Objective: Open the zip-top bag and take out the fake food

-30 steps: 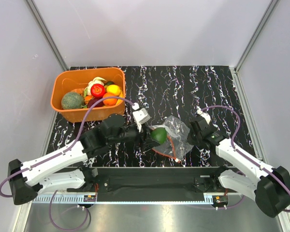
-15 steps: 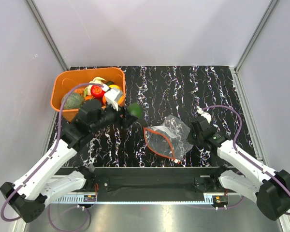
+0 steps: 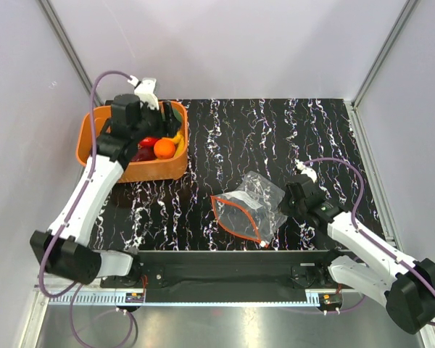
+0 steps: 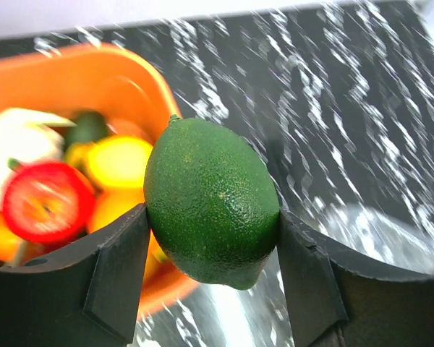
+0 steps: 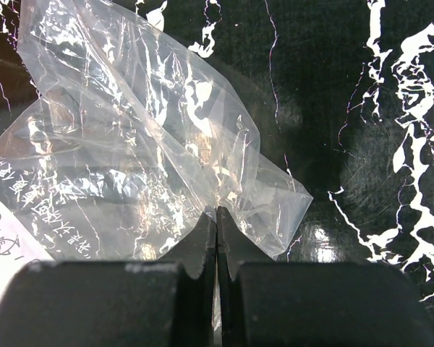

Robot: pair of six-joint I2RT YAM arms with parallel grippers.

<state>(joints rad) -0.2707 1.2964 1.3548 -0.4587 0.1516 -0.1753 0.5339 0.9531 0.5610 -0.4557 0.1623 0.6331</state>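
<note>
The clear zip-top bag (image 3: 250, 206) lies crumpled on the black marbled table, its orange-red zip strip (image 3: 235, 220) facing left; nothing shows inside it. My right gripper (image 3: 286, 201) is shut on the bag's right corner, which shows in the right wrist view (image 5: 217, 212); the bag (image 5: 130, 144) there has a white printed patch. My left gripper (image 4: 211, 217) is shut on the dark green piece (image 4: 211, 202) and holds it over the orange basket's rim (image 4: 79, 79). In the top view the left gripper (image 3: 139, 129) partly hides the green piece. A red piece (image 3: 148, 142) and a maroon piece (image 3: 141, 154) lie in the basket.
The orange basket (image 3: 94, 119) stands at the far left and also holds an orange ball (image 3: 164, 148), a yellow ball (image 4: 119, 160) and a white garlic-like piece (image 4: 22, 137). Grey walls close in the table on the left, back and right.
My left arm has carried the green piece from the bag's mouth up and to the far left, over the basket. The bag has slumped flatter. The right gripper has kept its hold.
</note>
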